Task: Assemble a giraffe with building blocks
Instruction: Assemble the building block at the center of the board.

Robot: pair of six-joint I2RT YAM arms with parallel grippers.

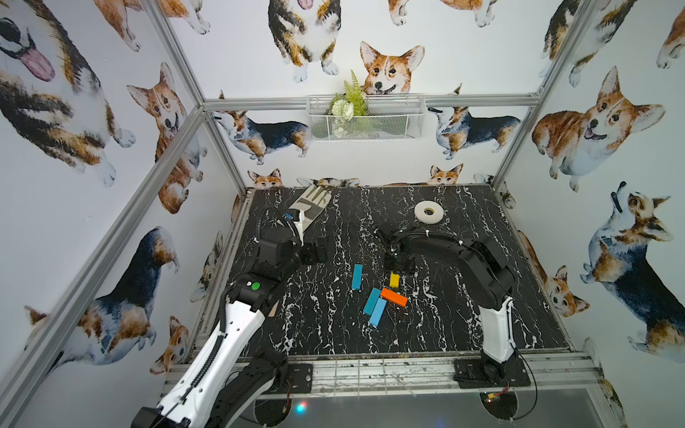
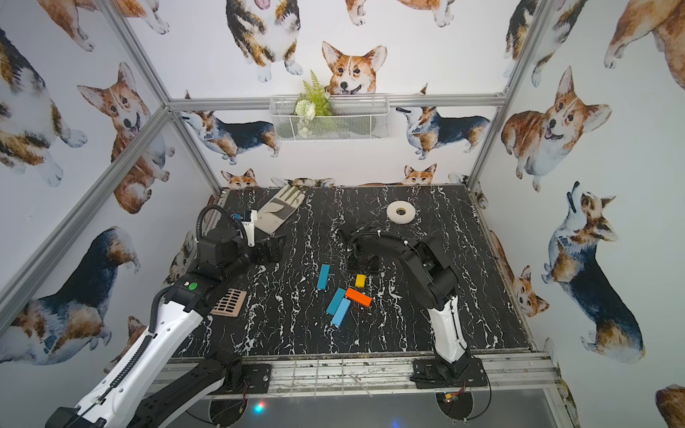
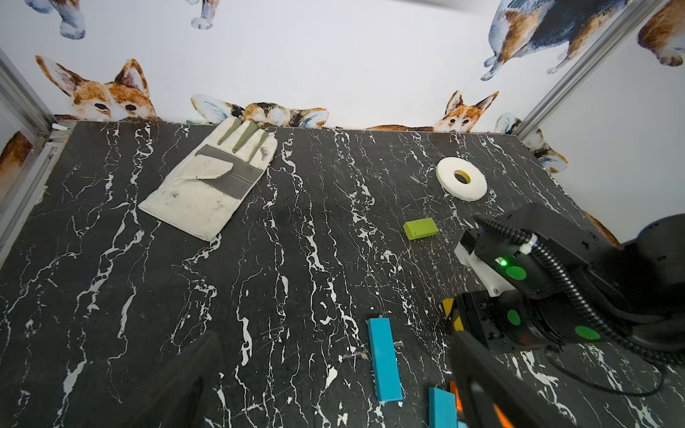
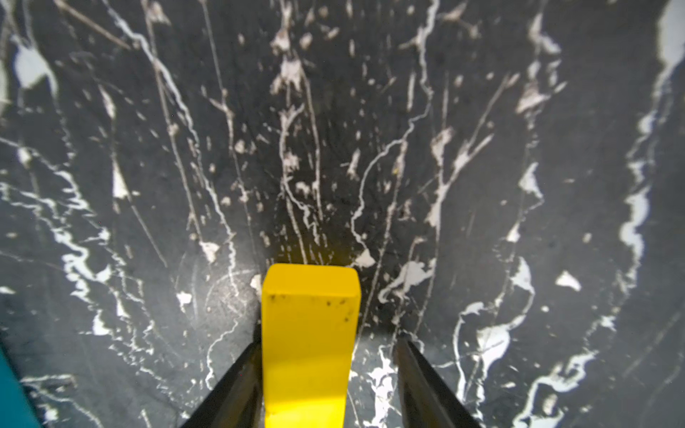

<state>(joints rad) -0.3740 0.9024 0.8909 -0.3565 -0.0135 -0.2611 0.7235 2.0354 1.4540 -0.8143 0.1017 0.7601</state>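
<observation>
The building blocks lie loose on the black marble table point(image 1: 326, 333), and no giraffe figure shows. One blue block point(image 1: 357, 276) lies alone. Two more blue blocks point(image 1: 371, 301) point(image 1: 378, 312) lie side by side against the orange block point(image 1: 393, 297). My right gripper point(image 4: 329, 337) points down over the yellow block point(image 4: 309, 333). One finger point(image 4: 237, 381) touches it, and a gap stays at the other finger, so the jaws are open. The green block point(image 3: 420, 228) lies farther back, hidden in both top views. My left gripper point(image 1: 321, 249) hovers wide open at the left, holding nothing.
A white work glove point(image 1: 310, 202) lies at the back left and a white tape roll point(image 1: 428, 212) at the back right. A tan perforated plate point(image 2: 230, 302) lies under the left arm. A wire basket point(image 1: 365, 116) with a plant hangs on the back wall.
</observation>
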